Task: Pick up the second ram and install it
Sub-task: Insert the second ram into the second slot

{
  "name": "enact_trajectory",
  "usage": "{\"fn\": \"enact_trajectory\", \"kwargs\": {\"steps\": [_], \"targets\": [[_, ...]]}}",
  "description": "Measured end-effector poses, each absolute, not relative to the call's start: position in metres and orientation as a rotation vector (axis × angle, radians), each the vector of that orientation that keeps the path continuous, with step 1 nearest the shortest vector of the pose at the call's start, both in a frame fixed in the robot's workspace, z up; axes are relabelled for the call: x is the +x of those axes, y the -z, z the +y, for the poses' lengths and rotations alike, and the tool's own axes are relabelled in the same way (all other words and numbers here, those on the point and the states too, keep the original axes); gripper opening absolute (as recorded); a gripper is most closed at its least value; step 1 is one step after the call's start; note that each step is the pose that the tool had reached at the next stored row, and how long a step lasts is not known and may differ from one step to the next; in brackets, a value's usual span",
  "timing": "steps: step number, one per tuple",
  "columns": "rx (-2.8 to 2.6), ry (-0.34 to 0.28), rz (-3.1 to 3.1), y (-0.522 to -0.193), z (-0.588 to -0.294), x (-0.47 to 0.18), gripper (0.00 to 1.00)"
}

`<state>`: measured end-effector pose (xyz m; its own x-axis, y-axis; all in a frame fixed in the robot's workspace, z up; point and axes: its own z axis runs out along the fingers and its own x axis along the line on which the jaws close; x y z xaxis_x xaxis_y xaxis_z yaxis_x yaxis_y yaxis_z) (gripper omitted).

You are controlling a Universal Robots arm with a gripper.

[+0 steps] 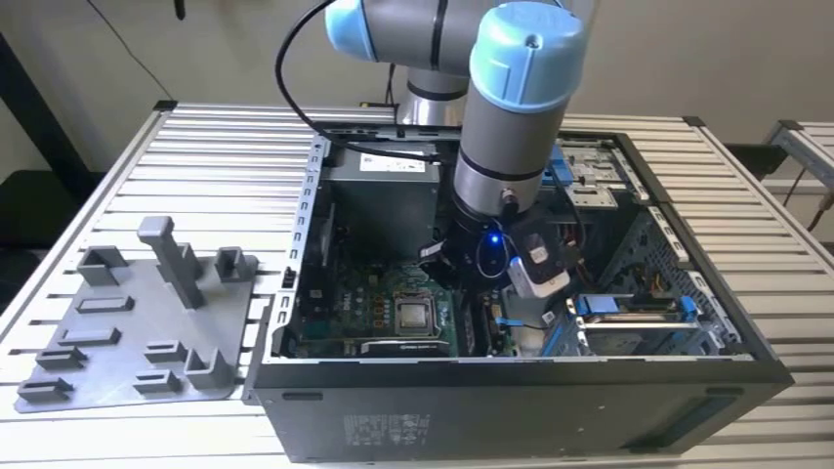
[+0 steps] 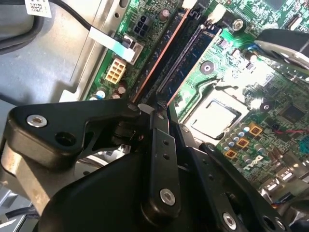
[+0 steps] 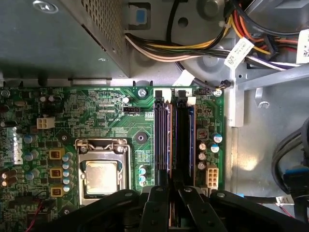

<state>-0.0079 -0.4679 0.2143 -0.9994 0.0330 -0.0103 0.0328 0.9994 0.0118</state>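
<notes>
Black linkage bars of the tool [image 3: 170, 205] are filling the lower middle of the first wrist view, the fingers drawn close together right over the memory slots [image 3: 175, 140]. Between them a thin edge is showing, with a coppery strip in the gap, which I am taking to be the second ram [image 3: 172, 218], pinched upright; I cannot be sure how firmly. In the second wrist view the same stick [image 2: 159, 72] is running away from the tool [image 2: 155, 113] toward the upper middle of the frame, lying along the slot line.

Around it, the green motherboard [image 3: 96, 111] is spreading out, with the metal-capped processor socket [image 3: 100, 175] sitting to the right of the slots. In the exterior view the arm [image 1: 515, 127] is reaching down into the open computer case [image 1: 521, 391] at centre frame, while the grey holder plate [image 1: 131, 332] is lying on the slatted tabletop [image 1: 222, 147] at the left, its stands looking vacant.

To my eye, the picking up is done and seating is in hand. Pressing home is asking for the stick to be square over its slot, end latches open, and an even, straight push.
</notes>
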Motion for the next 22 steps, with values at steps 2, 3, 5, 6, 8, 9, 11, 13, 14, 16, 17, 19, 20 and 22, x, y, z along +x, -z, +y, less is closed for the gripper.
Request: {"fn": "enact_trajectory", "kwargs": {"steps": [2, 3, 5, 6, 8, 9, 11, 13, 14, 16, 17, 19, 20, 22], "targets": [[0.051, -0.02, 3.131, -0.2121, -0.4682, -0.0078, 0.14], [0.051, -0.02, 3.132, -0.2111, -0.4683, -0.0078, 0.14], [0.051, -0.021, 3.136, -0.2101, -0.4684, -0.0078, 0.14], [0.051, -0.021, 3.136, -0.21, -0.4683, -0.0078, 0.14], [0.051, -0.021, 3.136, -0.2098, -0.4683, -0.0078, 0.14], [0.051, -0.021, 3.136, -0.2098, -0.4683, -0.0078, 0.14], [0.051, -0.022, 3.136, -0.2098, -0.4682, -0.0078, 0.14], [0.051, -0.021, 3.137, -0.2098, -0.4683, -0.0078, 0.14], [0.051, -0.021, 3.137, -0.2098, -0.4683, -0.0078, 0.14], [0.051, -0.021, 3.137, -0.2098, -0.4683, -0.0078, 0.14], [0.051, -0.021, 3.137, -0.2098, -0.4682, -0.0078, 0.14], [0.051, -0.022, 3.137, -0.2098, -0.4683, -0.0078, 0.14], [0.051, -0.022, 3.138, -0.2098, -0.4682, -0.0077, 0.14], [0.051, -0.021, 3.138, -0.2098, -0.4683, -0.0078, 0.14]]}}
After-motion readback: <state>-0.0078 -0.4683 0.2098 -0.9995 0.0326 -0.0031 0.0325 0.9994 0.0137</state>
